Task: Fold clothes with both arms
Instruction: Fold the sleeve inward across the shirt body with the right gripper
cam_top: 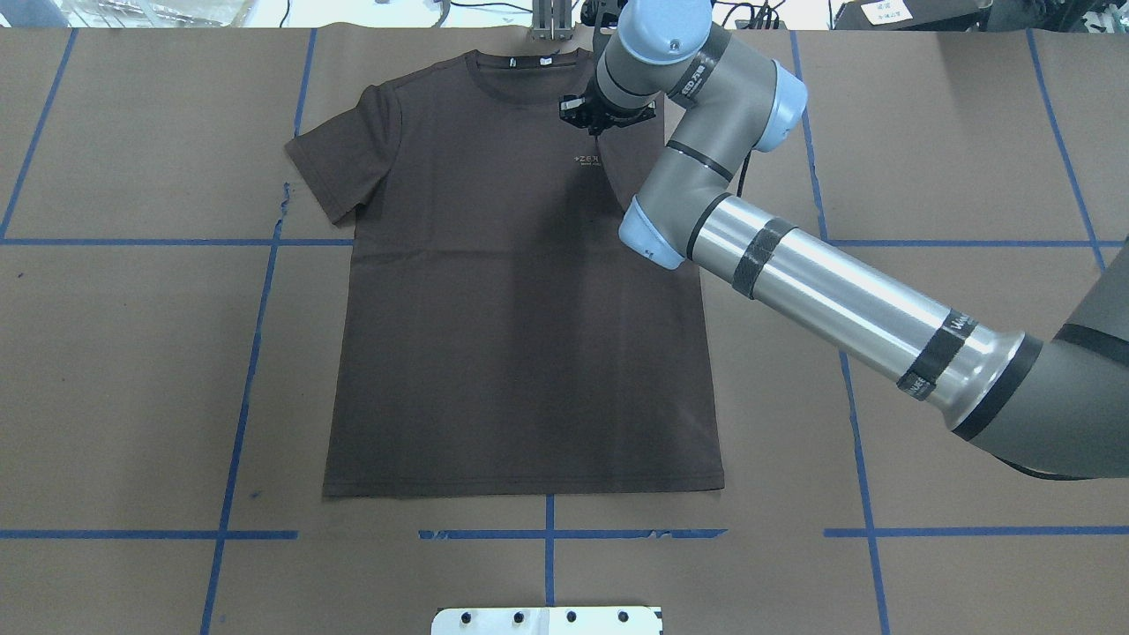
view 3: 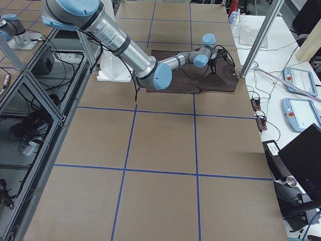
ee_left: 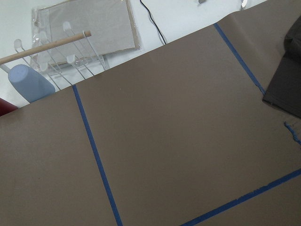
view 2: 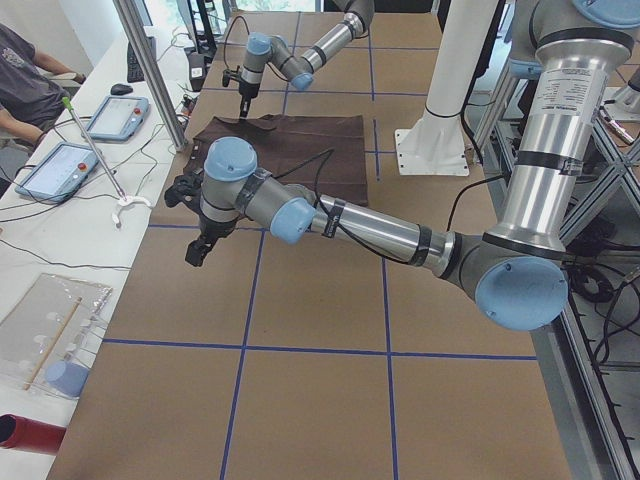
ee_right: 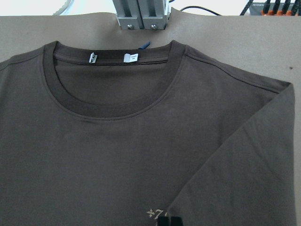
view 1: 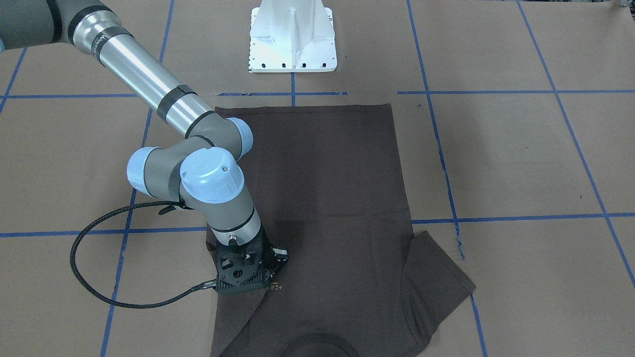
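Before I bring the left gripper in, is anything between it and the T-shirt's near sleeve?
Nothing visible. Between the left gripper and the T-shirt lies only the brown table paper, crossed by blue tape lines.

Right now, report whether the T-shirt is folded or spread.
Partly folded. On the T-shirt, one sleeve lies over the chest; the other sleeve is spread.
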Robot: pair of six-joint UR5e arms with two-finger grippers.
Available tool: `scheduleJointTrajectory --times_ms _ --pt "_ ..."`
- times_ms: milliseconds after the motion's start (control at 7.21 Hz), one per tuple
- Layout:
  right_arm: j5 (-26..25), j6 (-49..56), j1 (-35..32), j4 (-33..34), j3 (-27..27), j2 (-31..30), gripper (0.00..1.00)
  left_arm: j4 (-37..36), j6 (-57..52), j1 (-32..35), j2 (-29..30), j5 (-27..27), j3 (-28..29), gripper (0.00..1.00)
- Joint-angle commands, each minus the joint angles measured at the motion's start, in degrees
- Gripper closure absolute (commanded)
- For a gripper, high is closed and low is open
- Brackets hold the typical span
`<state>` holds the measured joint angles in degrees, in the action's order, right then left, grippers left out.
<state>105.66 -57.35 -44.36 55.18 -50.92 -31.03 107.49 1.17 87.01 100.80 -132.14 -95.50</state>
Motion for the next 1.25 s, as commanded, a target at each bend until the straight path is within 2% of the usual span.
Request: scheduleJointTrajectory --times_ms 0,139,277,416,555,693,832,970,1109 --pt "-2.12 -0.13 1.38 -0.07 0.29 0.54 0.57 -0.09 0.06 0.01 0.09 0.04 -0.04 0.0" --pt "-2.13 -0.3 1.29 -0.07 0.29 0.45 0.01 -0.09 0.15 -0.17 0.27 0.04 0.05 0.0" --pt "-1.69 -0.74 0.86 0.02 0.29 0.27 0.0 0.43 1.19 -0.43 0.53 0.04 0.83 0.0" --pt "0.75 -1.35 -0.19 0.37 -0.23 -0.08 0.0 0.61 6.16 -3.04 3.41 0.04 2.67 0.0" --pt "6.43 -1.53 -1.94 7.68 -4.76 -2.25 0.0 0.88 12.56 -7.07 6.22 0.56 4.08 0.0" --pt "9.36 -1.27 -3.0 18.89 -13.42 -5.24 0.0 1.05 20.89 -11.73 8.6 4.91 4.09 0.0" --pt "12.95 -1.36 -4.41 29.7 -19.42 -6.22 0.0 4.71 31.24 -17.6 10.19 6.61 5.05 0.0" --pt "14.64 -0.49 -5.29 38.16 -26.53 -8.23 0.0 13.88 40.31 -20.79 10.72 9.93 8.71 0.0" --pt "15.88 0.65 -5.82 43.03 -32.95 -11.39 0.0 22.85 48.06 -24.91 12.12 14.41 14.15 0.0"
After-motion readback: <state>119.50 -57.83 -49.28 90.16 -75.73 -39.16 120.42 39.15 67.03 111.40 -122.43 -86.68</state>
